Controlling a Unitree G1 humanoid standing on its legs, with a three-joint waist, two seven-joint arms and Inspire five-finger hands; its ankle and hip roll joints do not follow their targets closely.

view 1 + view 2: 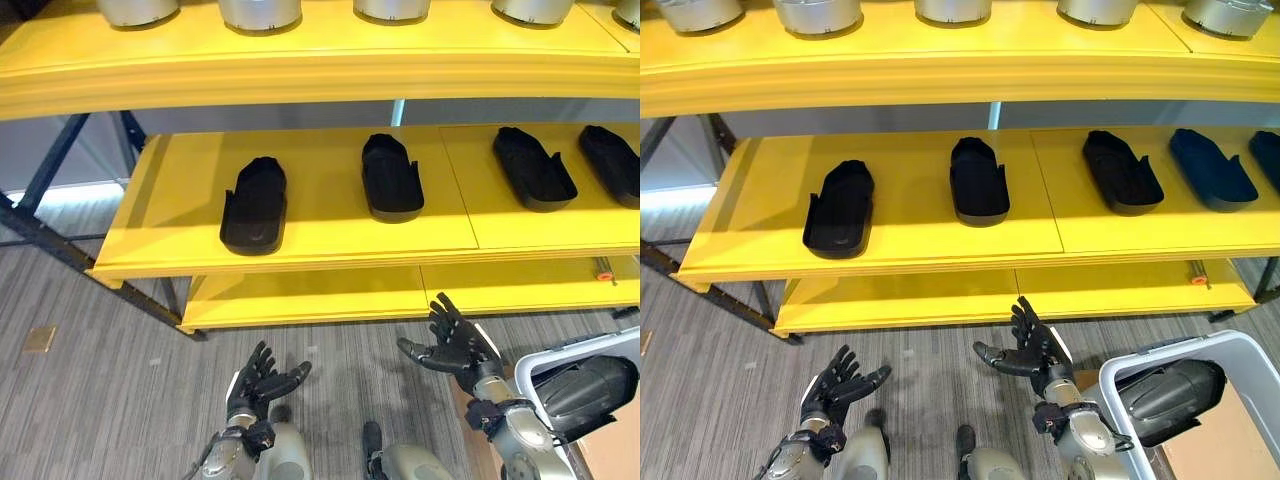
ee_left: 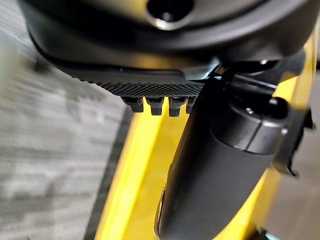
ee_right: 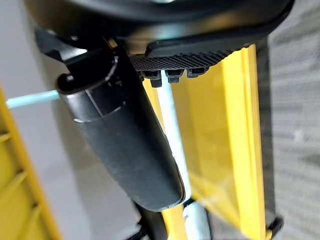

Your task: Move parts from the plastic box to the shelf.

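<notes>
Both hands hang empty with fingers spread, low before the yellow shelf (image 1: 890, 245). The right hand (image 1: 1035, 352) is just left of the white box (image 1: 1250, 375), where one black part (image 1: 1170, 395) lies, untouched. The left hand (image 1: 835, 392) is well apart from it. More black parts (image 1: 840, 210) lie in a row on the shelf.
</notes>
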